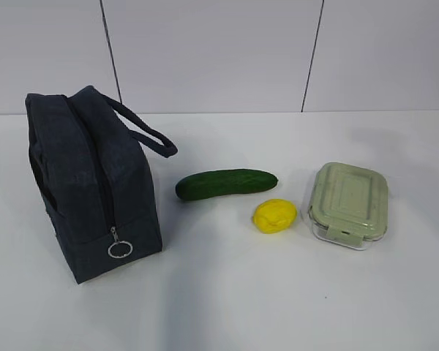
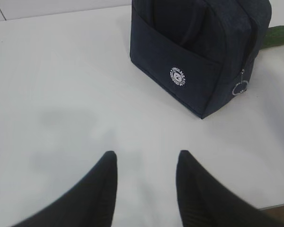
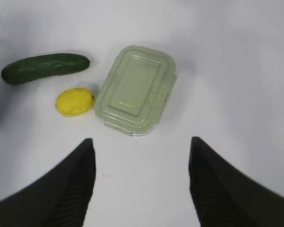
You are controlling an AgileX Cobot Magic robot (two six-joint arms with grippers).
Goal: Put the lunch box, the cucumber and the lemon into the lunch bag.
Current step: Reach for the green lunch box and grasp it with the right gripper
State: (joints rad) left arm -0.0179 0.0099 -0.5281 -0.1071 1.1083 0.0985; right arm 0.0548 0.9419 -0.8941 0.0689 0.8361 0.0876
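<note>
Lunch bag (image 2: pixel 199 52) sits upright on the white table (image 2: pixel 61 94), ahead and right of the left gripper (image 2: pixel 146 158), zipper shut with ring pull (image 2: pixel 240 88) hanging low. Left gripper spread, holding nothing, well apart from the bag. Right gripper (image 3: pixel 142 142) also spread and empty. Lunch box (image 3: pixel 136 90) lies just ahead of it, lid on; lemon (image 3: pixel 75 101) ahead-left, just beside the box; cucumber (image 3: pixel 45 67) farther ahead-left.

exterior: slanted down, table front | left wrist: above lunch bag (image 2: pixel 199 52) | right wrist: above lunch box (image 3: pixel 135 89), shared
</note>
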